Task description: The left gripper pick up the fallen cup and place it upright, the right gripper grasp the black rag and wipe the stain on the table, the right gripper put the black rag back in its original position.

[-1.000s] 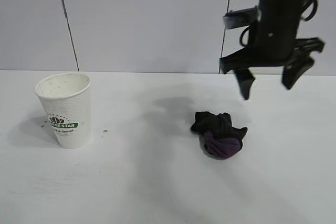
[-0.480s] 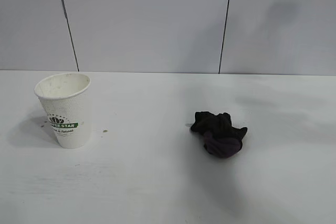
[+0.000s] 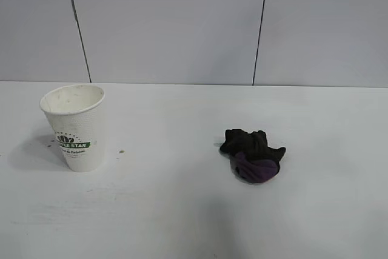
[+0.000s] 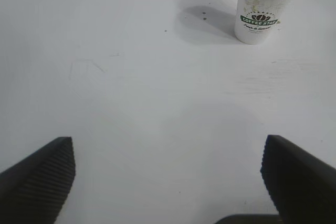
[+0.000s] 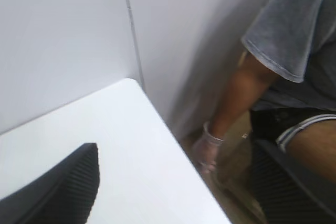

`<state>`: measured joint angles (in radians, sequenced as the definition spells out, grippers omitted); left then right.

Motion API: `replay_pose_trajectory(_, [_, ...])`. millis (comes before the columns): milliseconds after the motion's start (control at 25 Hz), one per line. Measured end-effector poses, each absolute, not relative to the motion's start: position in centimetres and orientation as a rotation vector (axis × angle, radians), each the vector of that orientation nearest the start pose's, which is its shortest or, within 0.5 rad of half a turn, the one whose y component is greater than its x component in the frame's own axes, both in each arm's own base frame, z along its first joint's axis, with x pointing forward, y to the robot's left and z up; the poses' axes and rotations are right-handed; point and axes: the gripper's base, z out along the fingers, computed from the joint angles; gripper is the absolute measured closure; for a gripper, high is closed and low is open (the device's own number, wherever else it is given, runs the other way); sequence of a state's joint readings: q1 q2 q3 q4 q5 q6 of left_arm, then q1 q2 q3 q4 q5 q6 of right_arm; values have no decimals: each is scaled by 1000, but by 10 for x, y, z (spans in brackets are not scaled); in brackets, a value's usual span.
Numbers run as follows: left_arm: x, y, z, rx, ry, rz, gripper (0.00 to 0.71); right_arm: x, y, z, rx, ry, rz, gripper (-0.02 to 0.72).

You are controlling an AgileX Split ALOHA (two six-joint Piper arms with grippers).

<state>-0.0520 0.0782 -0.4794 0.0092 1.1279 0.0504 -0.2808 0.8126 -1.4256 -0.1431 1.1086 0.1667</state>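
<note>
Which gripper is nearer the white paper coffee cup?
Left. The left gripper faces the upright white paper coffee cup across bare table; the right gripper points off the table's corner, cup unseen.

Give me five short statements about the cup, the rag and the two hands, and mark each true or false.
1. The white paper coffee cup with the green logo band stands upright on the plain white table. True.
2. The small bunched black rag with a purple patch lies inside the cup. False: it lies on the table, well apart from the cup.
3. The left hand grips the cup. False: its black fingers are spread wide with only bare table between them, and the cup is far off.
4. No robot arm shows in the exterior view. True.
5. The right wrist view shows the rag between the right hand's fingers. False: it shows a table corner, a wall and a seated person.
</note>
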Motion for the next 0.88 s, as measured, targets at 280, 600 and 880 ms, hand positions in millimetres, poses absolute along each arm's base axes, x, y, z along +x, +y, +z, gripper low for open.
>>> replay_pose_trajectory(280, [6, 0, 266, 113, 2207, 10, 16, -5, 11, 498, 243, 1742, -53, 159])
replay_pose_trajectory(600, [6, 0, 266, 113, 2207, 10, 16, -32, 23, 420, 242, 1855, 9, 159])
replay_pose_trajectory(880, [6, 0, 266, 113, 2207, 10, 16, -8, 13, 338, 185, 2077, 88, 159])
